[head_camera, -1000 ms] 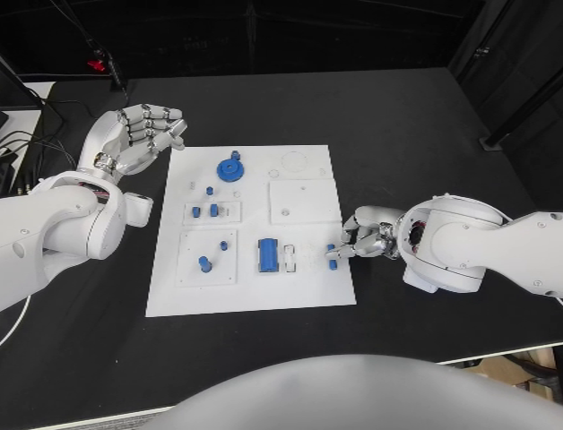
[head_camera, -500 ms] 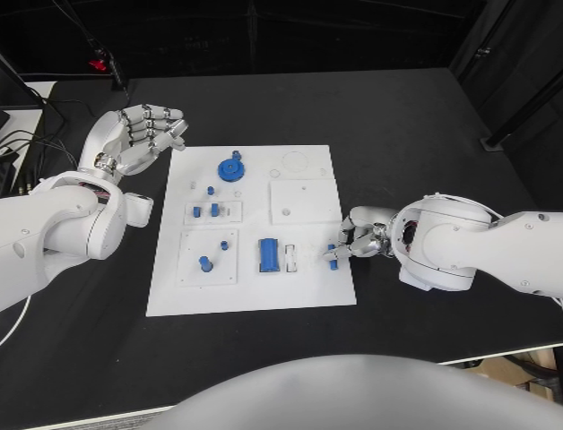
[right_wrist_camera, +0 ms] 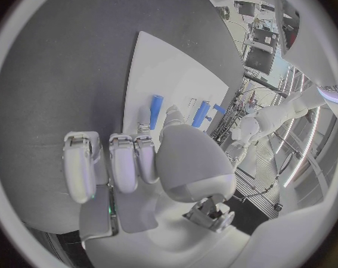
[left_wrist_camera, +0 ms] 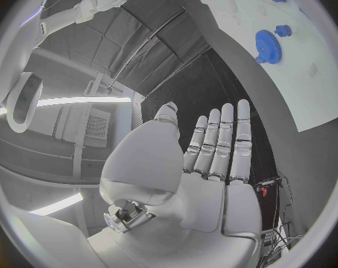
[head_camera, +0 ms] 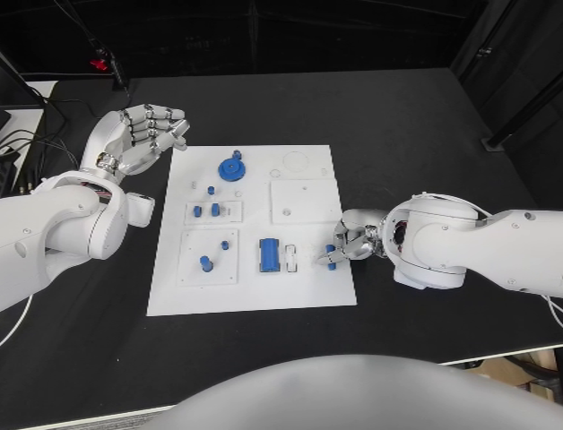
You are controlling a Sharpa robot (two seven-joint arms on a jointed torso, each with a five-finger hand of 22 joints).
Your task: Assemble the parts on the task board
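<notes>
White task board (head_camera: 305, 291) flat mid-table, blue parts set in its plates. Left hand (head_camera: 141, 136) raised beside the board's far left corner, fingers apart, holding nothing. Right hand (head_camera: 350, 242) at the board's right edge, fingertips pinching a small blue peg (head_camera: 331, 252).

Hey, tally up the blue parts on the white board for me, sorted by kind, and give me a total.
Gear: 1
Long block: 1
Small pieces: 7, as far as the head view shows; one lies at the right hand
Total: 9
</notes>
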